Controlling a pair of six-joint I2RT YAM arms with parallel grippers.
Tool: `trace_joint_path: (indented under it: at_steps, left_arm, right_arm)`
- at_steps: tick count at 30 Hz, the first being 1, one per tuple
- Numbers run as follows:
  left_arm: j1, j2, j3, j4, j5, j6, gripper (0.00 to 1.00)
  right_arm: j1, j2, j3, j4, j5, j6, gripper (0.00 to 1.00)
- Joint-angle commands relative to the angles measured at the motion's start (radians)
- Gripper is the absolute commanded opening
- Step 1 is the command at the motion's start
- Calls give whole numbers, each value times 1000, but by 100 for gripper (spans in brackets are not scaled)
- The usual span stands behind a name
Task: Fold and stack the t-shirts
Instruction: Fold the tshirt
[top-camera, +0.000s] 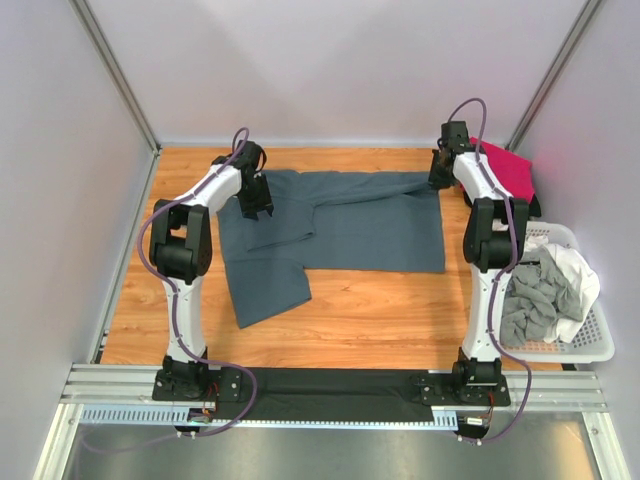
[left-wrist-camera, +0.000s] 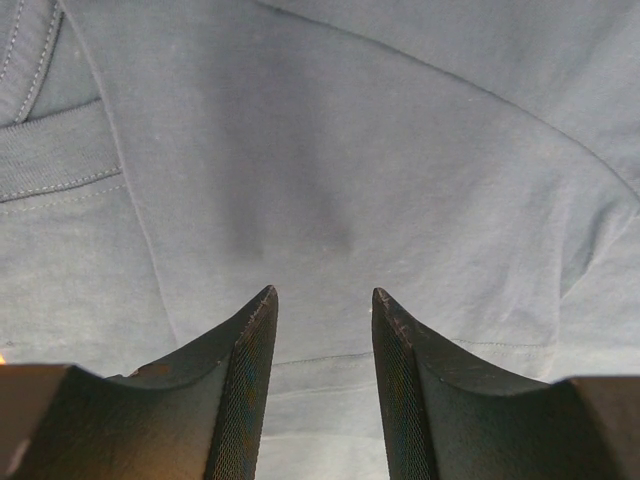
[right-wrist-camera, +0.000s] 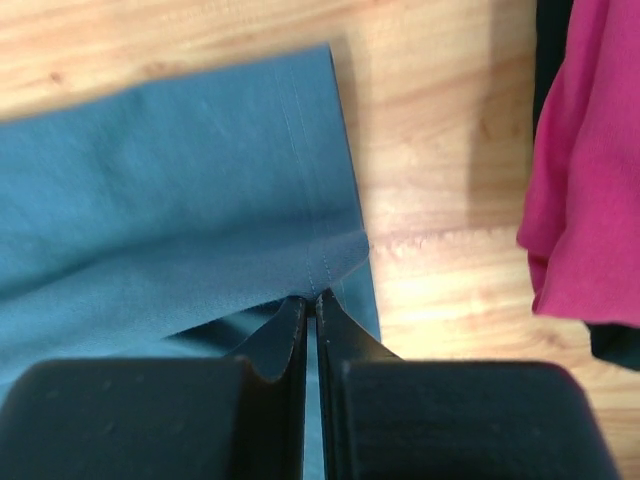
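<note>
The hem of the blue-grey shirt (top-camera: 360, 225) is pinched by the right gripper (right-wrist-camera: 311, 297) while the left gripper (left-wrist-camera: 322, 293) is spread over it; a matching pinch is advised before folding.

The wooden table (top-camera: 380, 300) in front of me carries a slate blue-grey t-shirt (top-camera: 350, 230), spread flat across its far half. One flap of it reaches toward the near edge on my left. At the far right corner a magenta-pink t-shirt (top-camera: 505, 170) lies over black cloth (right-wrist-camera: 612, 345). A white lattice basket (top-camera: 570, 352) sits at the right edge.
</note>
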Motion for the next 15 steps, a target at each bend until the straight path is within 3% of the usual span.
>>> trace_joint_path:
  at_steps: [1, 15]
  left_arm:
    - [-5, 6, 26, -12, -5, 21, 50]
    - [-5, 7, 18, -6, -5, 16, 50]
  right_arm:
    - [-2, 36, 65, 37, 42, -45, 0]
    - [-2, -55, 73, -14, 33, -26, 0]
